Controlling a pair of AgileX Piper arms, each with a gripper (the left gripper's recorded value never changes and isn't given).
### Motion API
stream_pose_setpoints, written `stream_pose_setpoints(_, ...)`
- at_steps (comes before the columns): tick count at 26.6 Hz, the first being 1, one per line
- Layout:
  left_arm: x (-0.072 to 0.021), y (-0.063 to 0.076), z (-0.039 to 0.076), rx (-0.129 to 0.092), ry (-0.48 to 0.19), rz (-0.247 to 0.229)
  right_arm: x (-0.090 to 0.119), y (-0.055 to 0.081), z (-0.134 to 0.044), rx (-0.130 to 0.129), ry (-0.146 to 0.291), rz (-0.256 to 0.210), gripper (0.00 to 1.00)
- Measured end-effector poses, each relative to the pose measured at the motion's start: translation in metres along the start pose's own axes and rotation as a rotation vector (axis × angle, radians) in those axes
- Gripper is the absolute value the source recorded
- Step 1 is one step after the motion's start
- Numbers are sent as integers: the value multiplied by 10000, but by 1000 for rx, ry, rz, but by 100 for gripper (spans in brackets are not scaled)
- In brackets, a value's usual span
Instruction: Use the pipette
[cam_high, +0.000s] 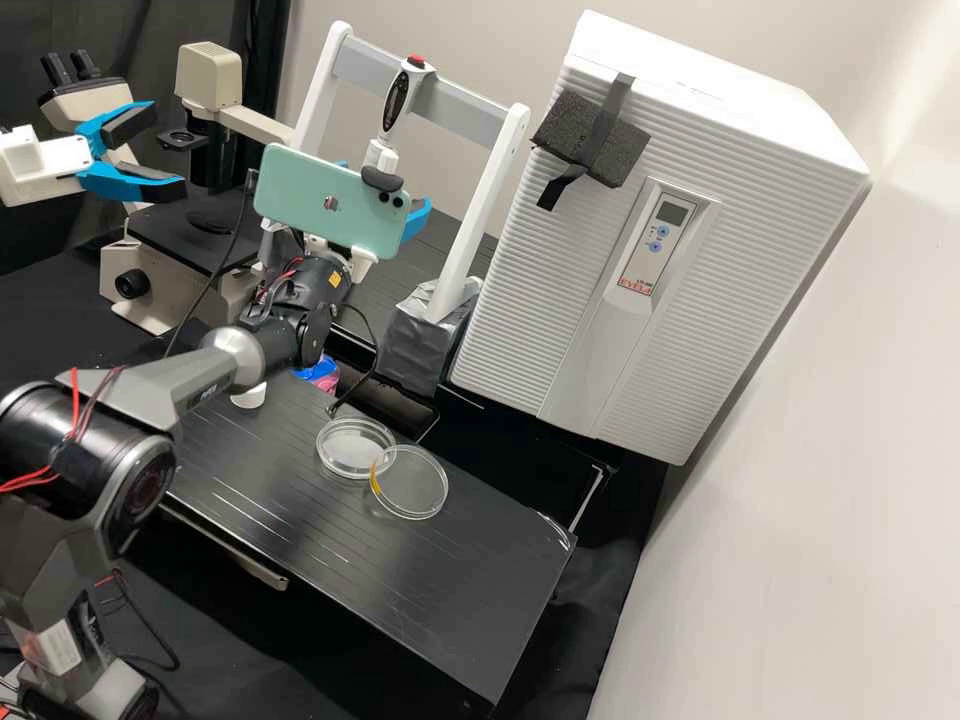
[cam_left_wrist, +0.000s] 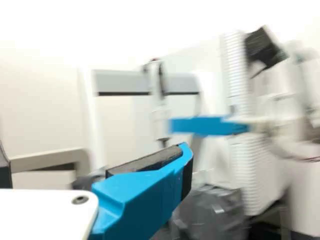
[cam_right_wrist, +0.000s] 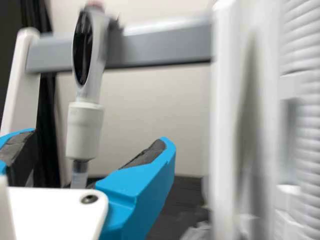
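The pipette (cam_high: 397, 100) is hanging on the white rack (cam_high: 482, 205)'s grey crossbar. The right gripper (cam_right_wrist: 85, 157) is moving wide open just short of its lower barrel, gripping nothing. At its 9 o'clock the left gripper (cam_high: 160, 148) is hovering, spread and empty. At 3 o'clock the white cabinet (cam_high: 700, 250) is showing red panel print, too small to read.
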Motion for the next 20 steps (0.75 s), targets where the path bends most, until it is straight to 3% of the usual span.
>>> stream_pose_setpoints(2,-100,-34,-38,24,84,17,-204,49,35,-4,6,72,100)
stream_pose_setpoints(4,-169,-60,-46,31,140,26,-361,89,36,-4,13,140,100)
stream_pose_setpoints(7,-308,-135,-68,56,267,29,-590,96,111,-35,-4,242,100)
stream_pose_setpoints(10,-413,-188,-59,80,357,21,-758,80,191,-50,-55,316,100)
stream_pose_setpoints(11,-464,-228,-67,101,413,7,-837,45,241,-45,-92,339,100)
stream_pose_setpoints(13,-519,-279,-66,117,456,-7,-939,5,320,-29,-136,374,100)
stream_pose_setpoints(15,-593,-344,-62,111,494,-12,-1029,-43,380,-22,-149,399,100)
stream_pose_setpoints(18,-719,-424,-75,85,572,30,-1168,-121,480,-32,-162,425,100)
stream_pose_setpoints(20,-772,-435,-98,90,615,35,-1234,-150,518,-39,-161,438,100)
